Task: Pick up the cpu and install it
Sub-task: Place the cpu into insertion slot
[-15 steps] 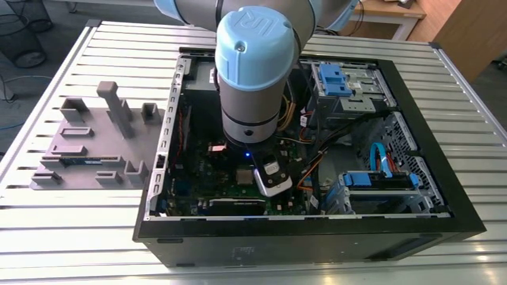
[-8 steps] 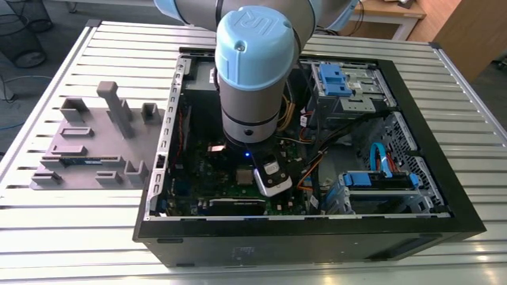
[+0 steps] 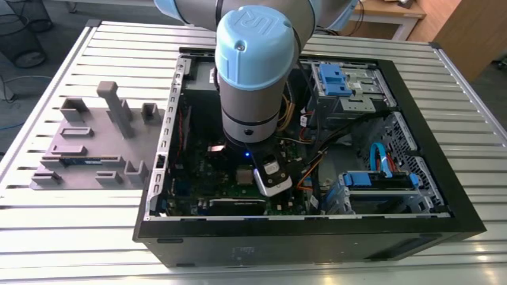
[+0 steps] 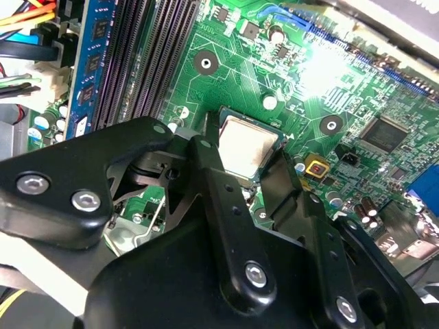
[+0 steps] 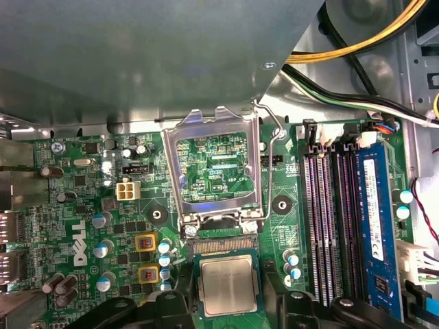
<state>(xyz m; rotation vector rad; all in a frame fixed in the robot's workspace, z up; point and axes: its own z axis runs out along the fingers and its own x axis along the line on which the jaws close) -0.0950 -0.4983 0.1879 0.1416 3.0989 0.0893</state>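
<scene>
The cpu (image 5: 226, 284), a small silver square with a thin dark rim, lies flat at the socket on the green motherboard (image 5: 137, 212). In both wrist views my gripper (image 5: 226, 296) has its black fingers (image 5: 184, 301) pressed against two opposite edges of the chip. The second wrist view shows the cpu (image 4: 248, 145) between the same fingertips (image 4: 206, 154) of the gripper (image 4: 245, 163). The metal socket frame (image 5: 212, 120) stands flipped open beside the chip, with its wire lever (image 5: 274, 137) raised. From the exterior view, the gripper (image 3: 269, 178) is low inside the open computer case (image 3: 431, 148).
Memory slots (image 5: 326, 219) and a blue memory stick (image 5: 374, 219) run beside the socket. Yellow and black cables (image 5: 363, 48) cross the case wall nearby. A grey tray (image 3: 87, 142) with upright fixtures lies on the slatted table at the exterior view's left. Blue drive brackets (image 3: 380, 178) fill the case's other side.
</scene>
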